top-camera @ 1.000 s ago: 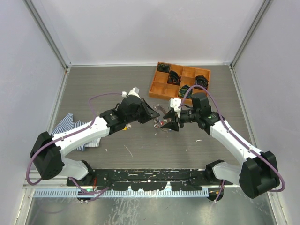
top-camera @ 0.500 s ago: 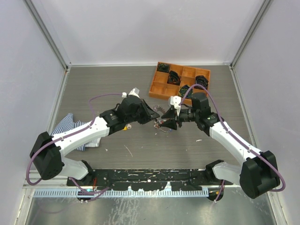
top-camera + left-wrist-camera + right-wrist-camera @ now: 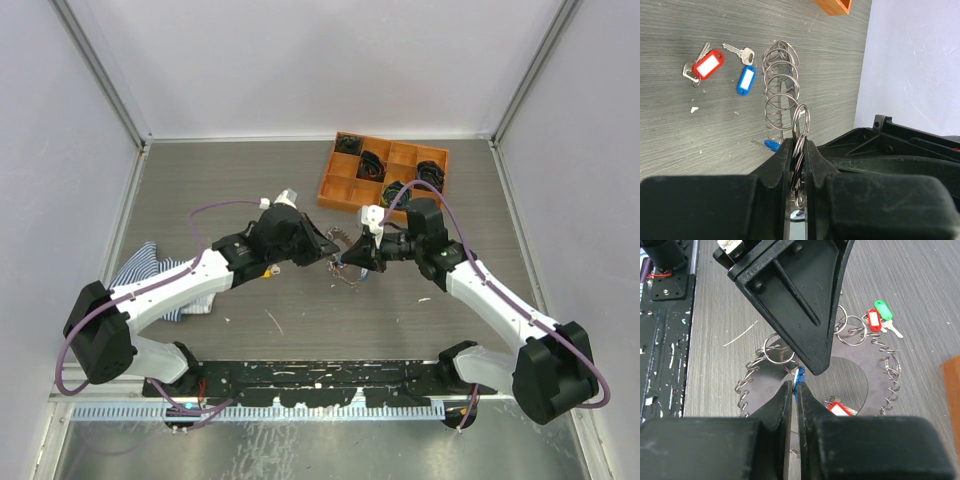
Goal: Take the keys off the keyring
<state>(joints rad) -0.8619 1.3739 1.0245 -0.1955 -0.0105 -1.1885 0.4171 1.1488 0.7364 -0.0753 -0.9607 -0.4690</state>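
Left wrist view: my left gripper [image 3: 797, 150] is clamped on the toothed grey metal keyring [image 3: 781, 92]. At 10 o'clock a red-tagged silver key [image 3: 707, 65] and a blue-tagged silver key [image 3: 745, 79] lie free on the grey table [image 3: 690, 125]. My right gripper [image 3: 794, 390] pinches a second blue tag [image 3: 799, 375] at the ring. 1 red tag seen through the loop [image 3: 840, 409] lies loose on the table, but the blue one is still at the ring, so I judge the job unfinished.
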